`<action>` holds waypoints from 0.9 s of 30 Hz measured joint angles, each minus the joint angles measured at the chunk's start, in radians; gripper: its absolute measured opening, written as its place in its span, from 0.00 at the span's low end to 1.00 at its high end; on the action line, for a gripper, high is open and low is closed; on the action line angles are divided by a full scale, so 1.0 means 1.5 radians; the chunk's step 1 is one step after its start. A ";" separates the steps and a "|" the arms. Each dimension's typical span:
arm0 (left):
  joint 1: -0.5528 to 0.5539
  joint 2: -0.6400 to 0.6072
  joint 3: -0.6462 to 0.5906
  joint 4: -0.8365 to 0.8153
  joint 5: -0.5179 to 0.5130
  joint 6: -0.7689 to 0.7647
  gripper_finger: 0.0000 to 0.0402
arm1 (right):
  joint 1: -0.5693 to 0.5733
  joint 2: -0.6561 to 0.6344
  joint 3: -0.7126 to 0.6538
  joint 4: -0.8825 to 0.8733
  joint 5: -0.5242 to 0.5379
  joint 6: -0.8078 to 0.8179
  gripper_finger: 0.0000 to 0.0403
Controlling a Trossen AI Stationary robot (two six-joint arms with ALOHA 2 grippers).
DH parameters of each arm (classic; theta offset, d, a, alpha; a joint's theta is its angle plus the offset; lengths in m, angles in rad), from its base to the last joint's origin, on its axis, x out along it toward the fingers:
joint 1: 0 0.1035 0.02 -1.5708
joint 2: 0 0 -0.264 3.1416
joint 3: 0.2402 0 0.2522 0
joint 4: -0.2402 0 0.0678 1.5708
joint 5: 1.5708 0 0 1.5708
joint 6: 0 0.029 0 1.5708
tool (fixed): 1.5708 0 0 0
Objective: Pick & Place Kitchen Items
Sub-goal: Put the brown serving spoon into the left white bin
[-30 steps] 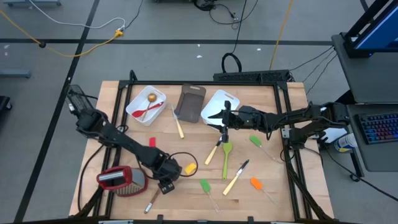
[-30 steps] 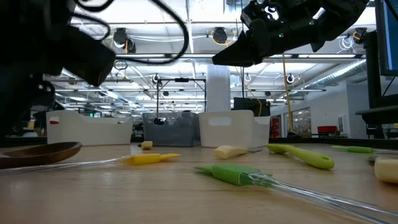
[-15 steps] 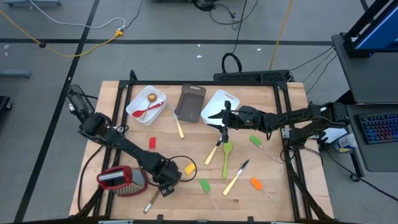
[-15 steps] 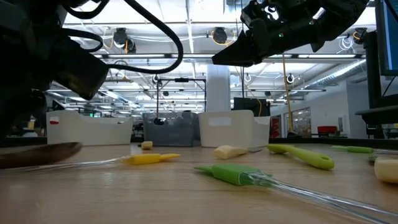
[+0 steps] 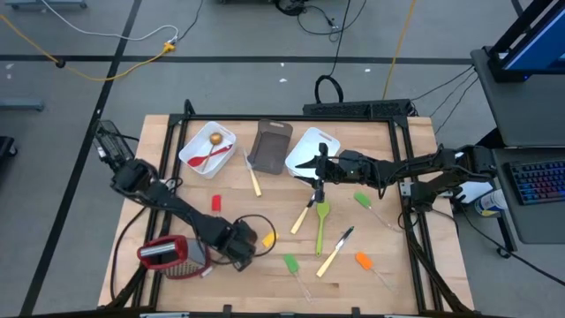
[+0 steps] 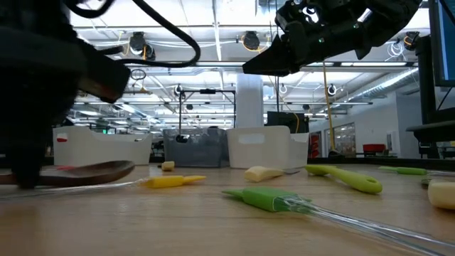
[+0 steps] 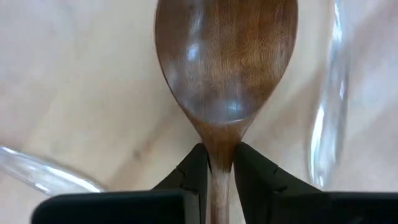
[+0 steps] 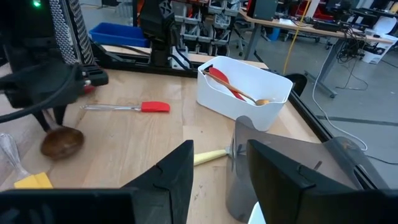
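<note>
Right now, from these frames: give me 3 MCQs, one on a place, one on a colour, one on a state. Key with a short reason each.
1. Where is the grater?
A. front left of the table
B. inside the white tub
C. by the right arm

2. What colour is the spatula lying alone between the left white tub and the left gripper?
A. green
B. red
C. orange

3. What are the left fingers doing?
A. spread wide over bare wood
B. closed on the wooden spoon at its neck
C. closed on a knife

Key:
1 A: the high view shows it at the table's near left edge, beside the left gripper.
2 B: its blade shows red in the high view.
3 B: the left wrist view shows both fingers pressed against the spoon's neck, just below the bowl.
</note>
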 joint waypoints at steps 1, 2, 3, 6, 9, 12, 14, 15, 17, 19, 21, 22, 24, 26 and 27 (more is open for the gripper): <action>0.006 0.000 0.000 0.000 -0.007 -0.001 0.14 | 0.000 0.000 0.000 0.000 0.000 0.000 0.35; 0.011 0.000 0.000 0.000 -0.014 -0.002 0.15 | 0.000 0.000 0.000 0.000 0.000 0.000 0.35; 0.016 0.000 0.000 0.000 -0.026 -0.001 0.16 | 0.000 0.000 0.000 0.000 0.000 0.000 0.35; 0.036 0.001 -0.001 0.002 -0.082 0.002 0.19 | 0.000 0.000 0.000 0.000 0.000 0.000 0.35; 0.055 0.001 -0.001 0.003 -0.123 0.006 0.20 | 0.000 0.000 0.000 0.000 0.000 0.000 0.35; 0.074 0.002 -0.001 0.007 -0.139 0.055 0.20 | 0.000 0.000 0.000 0.000 0.000 0.000 0.35; 0.080 0.002 -0.001 0.007 -0.140 0.084 0.21 | 0.000 0.000 0.000 0.000 0.000 0.000 0.35; 0.081 0.002 -0.001 0.007 -0.137 0.093 0.22 | 0.000 0.000 0.000 0.000 0.000 0.000 0.35; 0.082 0.001 -0.001 0.005 -0.131 0.101 0.25 | 0.000 0.000 0.000 0.000 0.000 0.000 0.35; 0.082 0.001 -0.001 0.001 -0.121 0.103 0.29 | 0.000 0.000 0.000 0.000 0.000 0.000 0.35; 0.080 0.001 -0.001 -0.012 -0.104 0.097 0.34 | 0.000 0.000 0.000 0.000 0.000 0.000 0.35; 0.078 0.001 -0.001 -0.020 -0.097 0.094 0.37 | 0.000 0.000 0.000 0.000 0.000 0.000 0.35; 0.071 0.001 -0.001 -0.035 -0.090 0.077 0.41 | 0.000 0.000 0.000 0.000 0.000 0.000 0.35; 0.062 0.001 -0.001 -0.048 -0.088 0.054 0.44 | 0.000 0.000 0.000 0.000 0.000 0.000 0.35; 0.058 0.001 -0.001 -0.052 -0.086 0.046 0.44 | 0.000 0.000 0.000 0.000 0.000 0.000 0.35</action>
